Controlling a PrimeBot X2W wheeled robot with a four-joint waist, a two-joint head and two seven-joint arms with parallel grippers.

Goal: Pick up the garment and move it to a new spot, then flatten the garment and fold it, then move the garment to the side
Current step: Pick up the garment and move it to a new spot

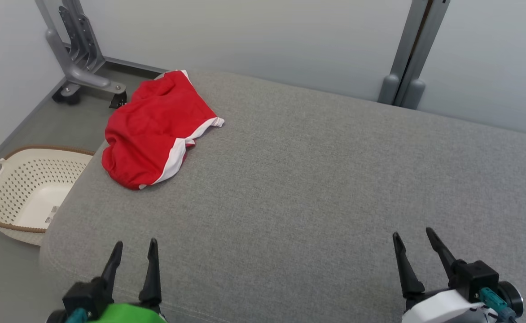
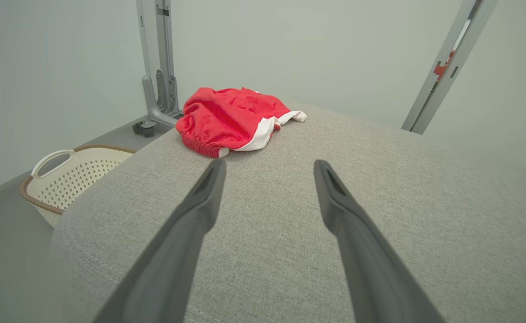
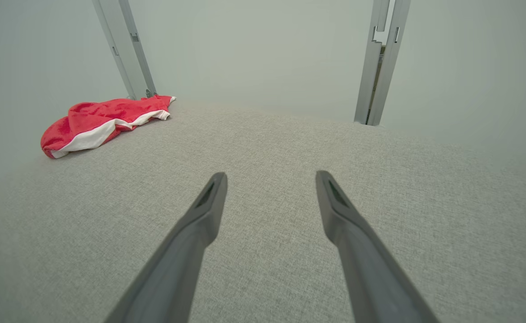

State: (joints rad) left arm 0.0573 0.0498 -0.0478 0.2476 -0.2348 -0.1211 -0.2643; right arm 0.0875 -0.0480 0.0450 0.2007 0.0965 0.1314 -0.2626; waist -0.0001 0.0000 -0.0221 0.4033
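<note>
Sitting on the floor at far left was a cream laundry basket (image 1: 25,188), crumpled red shorts (image 1: 151,130) lay on the grey padded surface's (image 1: 312,179) far-left corner, left tool (image 1: 136,243) spread apart and empty, right tool (image 1: 412,232) equally spread, both well short of the shorts.

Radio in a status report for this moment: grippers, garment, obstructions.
Left gripper open, empty. Right gripper open, empty. Red garment crumpled, untouched, far left corner of grey surface. Nothing in the way; basket on floor, left.
</note>
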